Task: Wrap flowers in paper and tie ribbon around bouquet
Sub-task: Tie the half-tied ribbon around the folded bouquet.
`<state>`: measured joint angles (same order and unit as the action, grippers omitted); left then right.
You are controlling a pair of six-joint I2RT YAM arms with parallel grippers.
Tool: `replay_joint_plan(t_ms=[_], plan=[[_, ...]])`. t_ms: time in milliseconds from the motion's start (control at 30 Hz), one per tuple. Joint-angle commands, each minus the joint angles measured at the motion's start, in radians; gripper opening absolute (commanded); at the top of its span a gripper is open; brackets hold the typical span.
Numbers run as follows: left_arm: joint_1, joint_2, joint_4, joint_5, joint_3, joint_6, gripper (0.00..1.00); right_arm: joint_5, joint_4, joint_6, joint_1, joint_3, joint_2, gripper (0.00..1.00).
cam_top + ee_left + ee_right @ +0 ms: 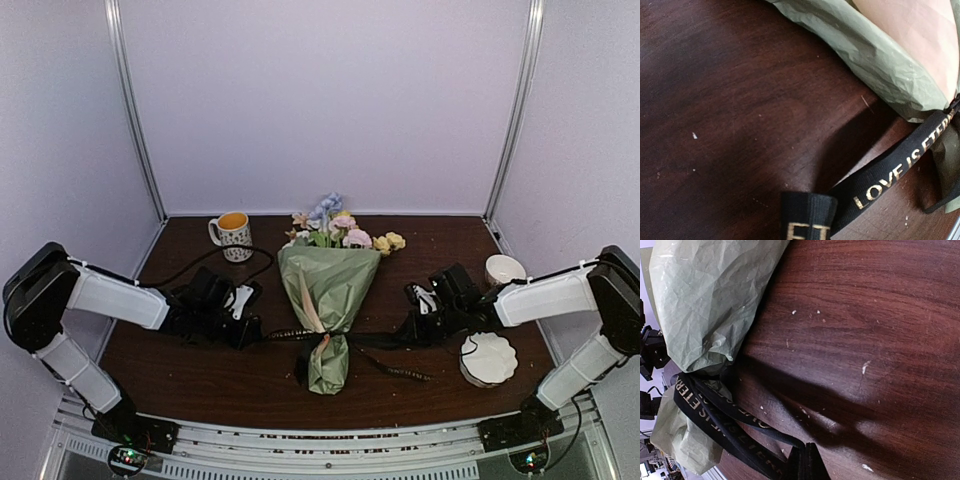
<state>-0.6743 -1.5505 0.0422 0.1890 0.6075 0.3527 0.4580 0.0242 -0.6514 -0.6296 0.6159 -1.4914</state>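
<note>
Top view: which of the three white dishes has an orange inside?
The handled mug at the back, left of the flowers. The small bowl and the scalloped plate, both on the right, are white inside.

Both arms reach low and inward, left pincer facing right pincer (both clamped tight).

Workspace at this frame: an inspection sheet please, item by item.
Surface: dark wooden table, a few pale specks.
Job's things: bouquet lying flat, flowers out of the far end of the green paper; black ribbon with gold lettering crosses its narrow part.
Clutter: mug far left; white bowl and scalloped dish at right.
Grippers: left gripper and right gripper each shut on the ribbon, either side of the bouquet.
Cables: black cable looping by the mug.
Surroundings: white walls, metal frame posts.
</note>
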Motion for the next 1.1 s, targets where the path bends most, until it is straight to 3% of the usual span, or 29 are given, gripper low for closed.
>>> replay_joint_plan(t_ms=[0, 567, 1067], plan=[[0.061, -0.035, -0.064, -0.035, -0.028, 0.055, 0.00, -0.034, -0.016, -0.015, 0.048, -0.070, 0.036, 0.00], [0.112, -0.066, -0.056, -0.039, -0.073, 0.079, 0.00, -0.043, -0.001, 0.028, 0.173, -0.180, 0.066, 0.00], [0.113, -0.083, -0.009, -0.040, -0.103, 0.075, 0.00, -0.117, 0.070, 0.076, 0.184, -0.172, 0.061, 0.00]])
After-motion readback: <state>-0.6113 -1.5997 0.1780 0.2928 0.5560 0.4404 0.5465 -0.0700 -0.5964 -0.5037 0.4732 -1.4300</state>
